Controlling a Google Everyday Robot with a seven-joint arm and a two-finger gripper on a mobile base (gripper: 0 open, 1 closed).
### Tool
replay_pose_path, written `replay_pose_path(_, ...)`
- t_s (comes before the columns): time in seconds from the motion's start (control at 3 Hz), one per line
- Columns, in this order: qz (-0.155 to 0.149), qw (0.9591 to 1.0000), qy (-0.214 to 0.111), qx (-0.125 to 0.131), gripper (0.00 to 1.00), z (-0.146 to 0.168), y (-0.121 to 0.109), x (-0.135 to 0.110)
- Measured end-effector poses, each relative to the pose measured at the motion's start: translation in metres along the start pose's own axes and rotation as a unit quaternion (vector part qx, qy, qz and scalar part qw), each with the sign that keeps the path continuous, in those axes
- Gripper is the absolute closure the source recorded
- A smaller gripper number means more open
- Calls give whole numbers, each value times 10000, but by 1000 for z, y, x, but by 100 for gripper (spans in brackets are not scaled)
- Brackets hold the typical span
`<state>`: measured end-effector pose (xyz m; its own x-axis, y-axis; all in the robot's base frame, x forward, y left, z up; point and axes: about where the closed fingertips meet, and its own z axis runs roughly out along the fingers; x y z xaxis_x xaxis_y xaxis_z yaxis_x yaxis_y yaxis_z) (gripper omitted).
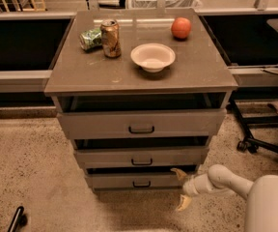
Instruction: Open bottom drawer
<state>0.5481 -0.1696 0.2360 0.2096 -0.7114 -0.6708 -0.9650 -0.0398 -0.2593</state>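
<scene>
Hand (181,190) splayed at bottom drawer (124,181)'s right end.

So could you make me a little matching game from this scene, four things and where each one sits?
Things:
1. white bowl
2. orange fruit
3. green can
4. gripper

Places:
A. lying on its side, left part of the cabinet top
B. low down, at the right end of the bottom drawer
C. middle of the top
D. back right of the top

Pairs: 1-C, 2-D, 3-A, 4-B
</scene>
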Motion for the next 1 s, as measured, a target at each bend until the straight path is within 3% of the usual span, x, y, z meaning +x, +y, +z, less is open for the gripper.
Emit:
replay_pose_path(0.33, -72, 9981, 602, 141, 0, 10, -3, 16)
replay_pose_path(0.67, 7, 9962, 854, 194, 0, 15, -9, 34)
replay_pose_path(1.0, 169, 9968, 750, 237, 0, 17, -14, 49)
